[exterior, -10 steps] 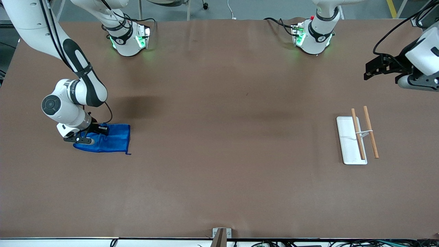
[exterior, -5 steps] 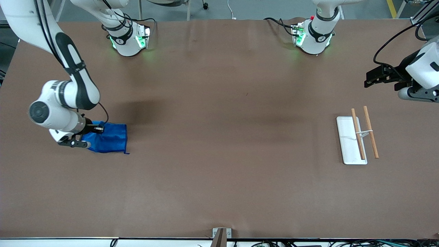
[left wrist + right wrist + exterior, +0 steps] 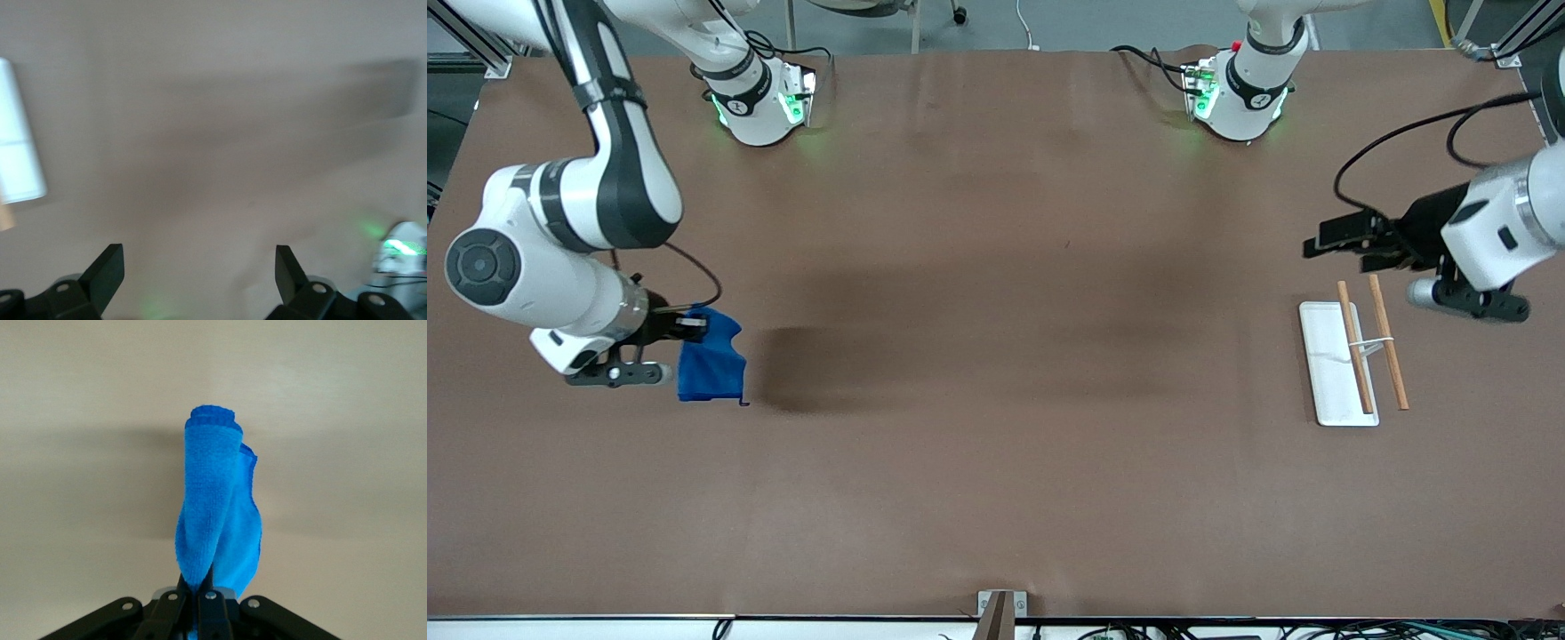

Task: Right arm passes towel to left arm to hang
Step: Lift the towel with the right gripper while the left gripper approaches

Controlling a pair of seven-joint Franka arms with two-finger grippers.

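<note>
The blue towel (image 3: pixel 710 360) hangs folded from my right gripper (image 3: pixel 696 326), which is shut on its upper edge, over the table at the right arm's end. A dark thread loop (image 3: pixel 744 404) dangles at its lowest corner. In the right wrist view the towel (image 3: pixel 215 507) hangs from the closed fingers (image 3: pixel 200 597). My left gripper (image 3: pixel 1323 238) is open and empty, in the air at the left arm's end, above the table near the rack. In the left wrist view its gripper (image 3: pixel 200 267) frames bare table.
A white tray (image 3: pixel 1325 360) carries a rack of two wooden rods (image 3: pixel 1387 351) joined by a white wire, at the left arm's end. The tray's edge shows in the left wrist view (image 3: pixel 20 153). The two arm bases (image 3: pixel 760 102) stand along the table's back.
My right gripper has lifted the towel off the table; it now hangs folded instead of lying flat. My left arm has swung in over the table toward the rack.
</note>
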